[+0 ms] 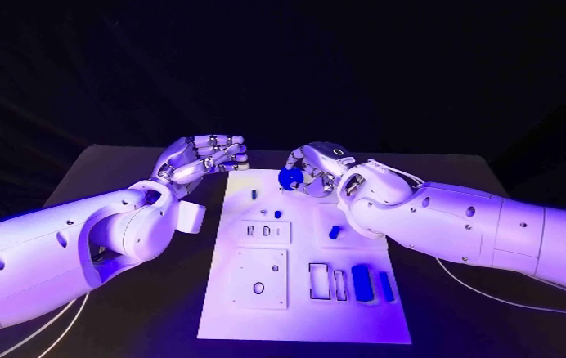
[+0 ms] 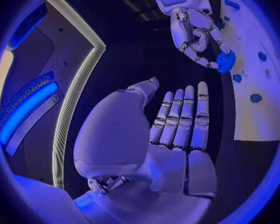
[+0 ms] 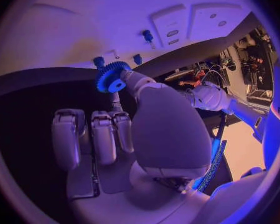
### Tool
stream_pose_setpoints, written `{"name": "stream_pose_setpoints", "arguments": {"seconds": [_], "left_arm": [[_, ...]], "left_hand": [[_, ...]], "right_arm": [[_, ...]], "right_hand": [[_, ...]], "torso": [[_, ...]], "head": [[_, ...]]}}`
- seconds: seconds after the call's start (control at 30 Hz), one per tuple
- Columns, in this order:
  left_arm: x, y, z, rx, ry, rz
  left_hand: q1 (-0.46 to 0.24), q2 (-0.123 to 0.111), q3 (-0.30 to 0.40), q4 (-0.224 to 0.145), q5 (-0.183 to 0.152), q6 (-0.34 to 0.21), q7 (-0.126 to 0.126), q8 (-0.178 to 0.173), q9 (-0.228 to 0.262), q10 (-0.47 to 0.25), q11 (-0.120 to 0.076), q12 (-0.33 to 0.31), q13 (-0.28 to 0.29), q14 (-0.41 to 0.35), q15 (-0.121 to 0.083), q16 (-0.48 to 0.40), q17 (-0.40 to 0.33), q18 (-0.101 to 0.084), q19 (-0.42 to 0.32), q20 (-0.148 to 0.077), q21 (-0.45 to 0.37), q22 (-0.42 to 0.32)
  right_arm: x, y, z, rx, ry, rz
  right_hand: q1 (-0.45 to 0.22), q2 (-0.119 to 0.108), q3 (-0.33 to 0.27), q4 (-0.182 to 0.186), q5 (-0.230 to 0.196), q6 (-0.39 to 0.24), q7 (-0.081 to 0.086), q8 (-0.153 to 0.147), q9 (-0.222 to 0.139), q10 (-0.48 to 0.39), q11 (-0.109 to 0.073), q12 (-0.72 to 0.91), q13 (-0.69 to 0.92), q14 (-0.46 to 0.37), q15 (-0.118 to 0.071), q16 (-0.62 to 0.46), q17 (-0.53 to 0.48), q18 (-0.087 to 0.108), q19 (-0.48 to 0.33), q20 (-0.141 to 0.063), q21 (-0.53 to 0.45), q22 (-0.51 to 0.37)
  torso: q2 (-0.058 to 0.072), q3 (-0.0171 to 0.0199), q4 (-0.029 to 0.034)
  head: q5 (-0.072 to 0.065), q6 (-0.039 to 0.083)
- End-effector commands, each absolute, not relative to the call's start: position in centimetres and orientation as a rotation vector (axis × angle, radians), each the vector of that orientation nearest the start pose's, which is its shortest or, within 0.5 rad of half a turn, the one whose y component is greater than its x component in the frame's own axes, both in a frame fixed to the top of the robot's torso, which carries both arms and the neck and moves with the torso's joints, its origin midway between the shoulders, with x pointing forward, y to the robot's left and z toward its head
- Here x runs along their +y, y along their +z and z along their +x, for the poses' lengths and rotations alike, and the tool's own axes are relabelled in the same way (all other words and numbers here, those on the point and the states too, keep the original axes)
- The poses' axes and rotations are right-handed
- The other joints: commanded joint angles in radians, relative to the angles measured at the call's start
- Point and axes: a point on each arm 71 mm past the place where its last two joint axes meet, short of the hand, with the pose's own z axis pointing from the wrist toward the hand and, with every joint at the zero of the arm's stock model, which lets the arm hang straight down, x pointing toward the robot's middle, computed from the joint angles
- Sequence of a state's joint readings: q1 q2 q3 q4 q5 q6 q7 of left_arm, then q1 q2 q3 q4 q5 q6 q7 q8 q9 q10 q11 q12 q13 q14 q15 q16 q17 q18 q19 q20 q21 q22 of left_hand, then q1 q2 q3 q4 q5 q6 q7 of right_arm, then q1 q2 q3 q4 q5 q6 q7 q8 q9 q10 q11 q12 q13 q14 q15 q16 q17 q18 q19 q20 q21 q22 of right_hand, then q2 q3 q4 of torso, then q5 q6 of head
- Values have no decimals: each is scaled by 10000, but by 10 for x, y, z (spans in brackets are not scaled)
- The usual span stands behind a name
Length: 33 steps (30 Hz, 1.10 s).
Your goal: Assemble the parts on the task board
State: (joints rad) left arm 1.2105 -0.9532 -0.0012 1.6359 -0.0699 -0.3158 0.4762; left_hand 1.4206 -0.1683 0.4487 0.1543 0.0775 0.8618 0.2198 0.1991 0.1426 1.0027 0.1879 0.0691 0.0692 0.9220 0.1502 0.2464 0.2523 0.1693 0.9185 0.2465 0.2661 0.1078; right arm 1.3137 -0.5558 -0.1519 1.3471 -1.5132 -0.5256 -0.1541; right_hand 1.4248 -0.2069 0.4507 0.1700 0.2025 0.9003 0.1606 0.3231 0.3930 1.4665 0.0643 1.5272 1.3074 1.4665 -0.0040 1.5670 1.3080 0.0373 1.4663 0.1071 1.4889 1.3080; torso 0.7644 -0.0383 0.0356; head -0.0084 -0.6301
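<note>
Blue gear [image 1: 287,178] sits pinched in the fingertips of my right hand [image 1: 316,172], above the far end of the white task board [image 1: 309,309]. My left hand [image 1: 203,158] hovers off the board's far left corner, fingers extended together, holding nothing.

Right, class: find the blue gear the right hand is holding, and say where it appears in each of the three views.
Head view: the blue gear sits at the right hand, over the task board's far end.
Left wrist view: the gear is at the tips of the right hand, beside the board.
Right wrist view: the gear is pinched at that hand's fingertips.
Shared landmark: the white task board.
</note>
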Motion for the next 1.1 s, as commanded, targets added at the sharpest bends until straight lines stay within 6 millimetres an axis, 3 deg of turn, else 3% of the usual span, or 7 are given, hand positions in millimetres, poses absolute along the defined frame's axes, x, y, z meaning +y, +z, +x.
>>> {"name": "stream_pose_setpoints", "arguments": {"seconds": [0.03, 0.2, 0.47, 1.1], "left_arm": [[227, -141, 473, 13100, -16332, -9663], [225, -141, 473, 13118, -16372, -9653], [224, -141, 473, 13135, -16387, -9654], [226, -141, 473, 13113, -16337, -9668]], "left_hand": [[31, 60, -2, -53, -31, -65, 195, 32, 9, -14, 27, -30, -13, -84, 15, -52, 9, 118, 4, 30, 55, 5], [31, 60, -2, -53, -31, -65, 195, 32, 9, -14, 27, -30, -13, -84, 15, -52, 9, 118, 4, 30, 55, 5], [31, 60, -2, -53, -31, -65, 195, 32, 9, -14, 27, -30, -13, -84, 15, -52, 9, 118, 4, 30, 55, 5], [29, 68, 9, -65, -33, -63, 195, 36, 12, -8, 26, -28, -13, -92, 16, -51, 26, 120, 0, 32, 60, 5]], "right_arm": [[-98, -165, 516, 14280, 6520, -2705], [-89, -176, 517, 14539, 6532, -2741], [-81, -189, 516, 14894, 6453, -2759], [-77, -195, 520, 14905, 6100, -2575]], "right_hand": [[-90, 10, 50, 16, 64, 203, -185, 0, 40, 611, -37, 18, 2159, 1043, -44, 38, 2628, -128, 440, -82, 60, 1774], [-150, -1, 122, -9, 63, 178, -173, -36, 30, 606, -28, 11, 2153, 1043, -39, 38, 2628, -121, 423, -82, 38, 1752], [-178, -12, 154, -24, 61, 163, -166, -55, 25, 600, -22, 5, 2147, 1043, -35, 38, 2628, -124, 431, -80, 47, 1764], [-329, -84, 239, -64, 49, 123, -139, -118, 10, 581, 0, -16, 2127, 1043, -17, 38, 2628, -119, 418, -69, 29, 1750]], "torso": [[9, -10, 2], [11, 7, 5], [4, 5, -16], [9, 23, -25]], "head": [[-16, 2], [0, -9], [31, -47], [20, -33]]}}
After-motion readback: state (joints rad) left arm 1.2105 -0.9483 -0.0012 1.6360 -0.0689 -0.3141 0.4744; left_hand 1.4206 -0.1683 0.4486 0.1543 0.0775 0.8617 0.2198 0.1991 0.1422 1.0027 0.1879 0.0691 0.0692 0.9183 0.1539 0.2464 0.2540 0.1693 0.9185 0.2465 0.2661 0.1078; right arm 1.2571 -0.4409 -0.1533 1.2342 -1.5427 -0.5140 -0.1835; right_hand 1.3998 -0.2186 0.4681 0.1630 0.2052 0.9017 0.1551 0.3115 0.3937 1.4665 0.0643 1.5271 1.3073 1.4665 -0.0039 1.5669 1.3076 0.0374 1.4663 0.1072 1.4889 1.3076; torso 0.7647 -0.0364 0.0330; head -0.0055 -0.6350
